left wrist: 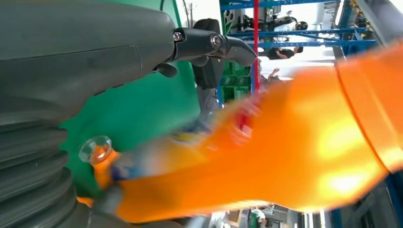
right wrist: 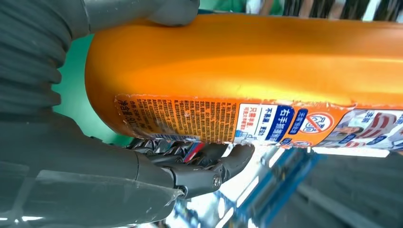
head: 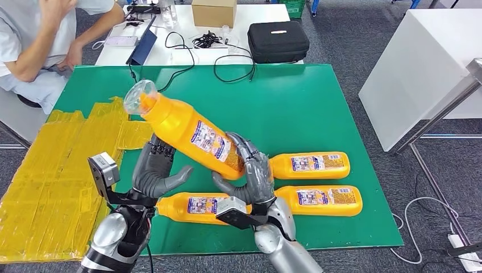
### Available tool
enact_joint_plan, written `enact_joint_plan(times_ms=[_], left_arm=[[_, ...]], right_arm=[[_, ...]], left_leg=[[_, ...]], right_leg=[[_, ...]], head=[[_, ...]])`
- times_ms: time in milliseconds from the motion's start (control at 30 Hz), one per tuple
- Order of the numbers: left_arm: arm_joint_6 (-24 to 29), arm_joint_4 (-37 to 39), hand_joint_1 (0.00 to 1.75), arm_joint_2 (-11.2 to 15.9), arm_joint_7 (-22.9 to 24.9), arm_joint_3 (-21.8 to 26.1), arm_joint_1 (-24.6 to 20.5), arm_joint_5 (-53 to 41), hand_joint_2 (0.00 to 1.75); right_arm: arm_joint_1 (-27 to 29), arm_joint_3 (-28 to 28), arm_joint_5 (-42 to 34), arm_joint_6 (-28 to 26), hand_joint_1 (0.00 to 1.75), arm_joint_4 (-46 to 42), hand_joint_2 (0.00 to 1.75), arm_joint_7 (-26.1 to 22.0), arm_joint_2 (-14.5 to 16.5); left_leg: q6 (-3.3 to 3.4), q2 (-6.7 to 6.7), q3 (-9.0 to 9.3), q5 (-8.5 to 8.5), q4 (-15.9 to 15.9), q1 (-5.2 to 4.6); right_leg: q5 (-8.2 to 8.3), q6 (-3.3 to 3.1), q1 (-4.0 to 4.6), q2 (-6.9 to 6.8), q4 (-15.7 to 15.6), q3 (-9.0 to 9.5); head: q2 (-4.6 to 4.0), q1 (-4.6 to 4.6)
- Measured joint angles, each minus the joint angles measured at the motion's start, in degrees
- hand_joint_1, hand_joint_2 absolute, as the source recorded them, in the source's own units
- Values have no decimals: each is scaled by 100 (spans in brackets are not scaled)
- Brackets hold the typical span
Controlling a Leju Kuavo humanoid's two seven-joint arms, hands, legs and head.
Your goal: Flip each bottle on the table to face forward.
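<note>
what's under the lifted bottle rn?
Under the lifted bottle, held by the right hand, lies green mat and another bottle lying flat, its base end covered by the right wrist. Anything else beneath is covered.

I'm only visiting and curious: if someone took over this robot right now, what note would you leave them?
Right hand grips the base of the lifted orange bottle, cap end tilted up and away over the green mat.
Left hand open beside that bottle, holding nothing.
Three more bottles lie on the mat: one under the hands, two to the right.
Done: one bottle picked up.
Left: finish turning it, set it down, check the others.
</note>
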Motion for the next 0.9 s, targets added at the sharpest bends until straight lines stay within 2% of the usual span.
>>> enact_joint_plan(times_ms=[167,367,900], left_arm=[[-6,16,0,0,2,0,-26,17,175],[24,30,0,11,-13,19,-37,94,175],[8,76,0,56,-28,143,-18,314,175]], right_arm=[[-66,222,-5,38,175,203,175,0,14],[-110,476,69,365,175,359,175,-46,46],[-174,796,234,339,175,495,175,2,98]], left_leg=[[0,-1,-1,0,0,-1],[0,0,-1,0,0,-1],[0,0,-1,0,0,-1]], right_leg=[[0,0,-1,0,-1,0],[0,0,-1,0,-1,0],[-1,-1,0,0,-1,-1]], head=[[0,1],[0,1],[0,0]])
